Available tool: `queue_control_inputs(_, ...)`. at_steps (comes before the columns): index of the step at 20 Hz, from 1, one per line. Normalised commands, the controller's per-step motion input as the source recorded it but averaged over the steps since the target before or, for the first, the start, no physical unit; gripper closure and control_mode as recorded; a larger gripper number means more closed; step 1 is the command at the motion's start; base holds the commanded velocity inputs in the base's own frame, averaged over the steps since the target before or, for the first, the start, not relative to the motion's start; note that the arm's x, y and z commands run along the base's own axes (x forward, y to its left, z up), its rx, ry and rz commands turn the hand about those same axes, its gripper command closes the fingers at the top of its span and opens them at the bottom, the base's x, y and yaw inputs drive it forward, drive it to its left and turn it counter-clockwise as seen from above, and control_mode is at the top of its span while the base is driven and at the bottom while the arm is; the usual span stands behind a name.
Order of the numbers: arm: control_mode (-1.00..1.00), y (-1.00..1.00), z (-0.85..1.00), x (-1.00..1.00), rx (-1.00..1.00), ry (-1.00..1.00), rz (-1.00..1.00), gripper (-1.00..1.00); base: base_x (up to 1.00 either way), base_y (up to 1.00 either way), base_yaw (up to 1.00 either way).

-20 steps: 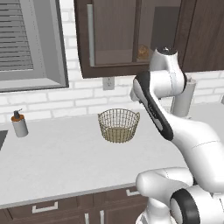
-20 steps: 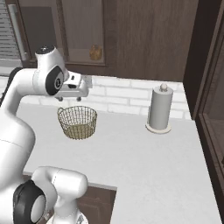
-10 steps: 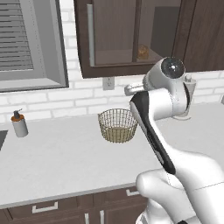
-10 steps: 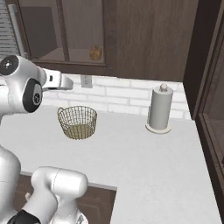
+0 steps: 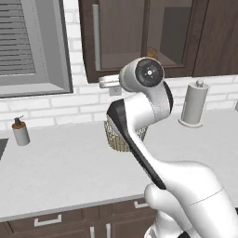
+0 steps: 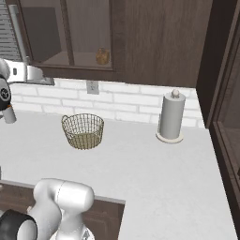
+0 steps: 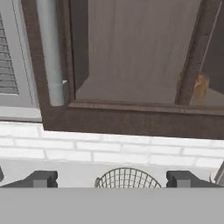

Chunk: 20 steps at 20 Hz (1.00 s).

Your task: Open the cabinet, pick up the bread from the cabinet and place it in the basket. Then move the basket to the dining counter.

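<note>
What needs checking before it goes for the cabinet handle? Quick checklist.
1. Gripper open: ok, fingers spread wide.
2. Nothing held: ok.
3. Cabinet doors closed: ok, not yet opened.
4. Handle in sight: ok, grey bar up and left of the fingers in the hand view; not yet reached.
5. Bread inside: ok, seen behind the glass.
6. Basket on the worktop, empty: ok.

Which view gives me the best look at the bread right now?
Right base view: the bread sits unobstructed behind the cabinet glass. In the hand view it is partly behind the door frame. In the left base view it just peeks above the arm.
</note>
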Motion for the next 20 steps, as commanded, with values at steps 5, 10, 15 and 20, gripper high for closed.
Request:
queue_control_inputs(5, -1.00, 0.65, 0.61, 0.18, 0.02, 0.01, 0.00, -1.00, 0.00, 0.00, 0.00)
queue_control_inputs(10, -1.00, 0.28, 0.06, 0.38, 0.00, 0.00, 0.00, -1.00, 0.00, 0.00, 0.00)
queue_control_inputs(15, -1.00, 0.06, -0.10, 0.56, 0.00, 0.00, 0.00, -1.00, 0.00, 0.00, 0.00)
queue_control_inputs(20, -1.00, 0.00, -0.11, 0.53, 0.00, -0.03, 0.00, -1.00, 0.00, 0.00, 0.00)
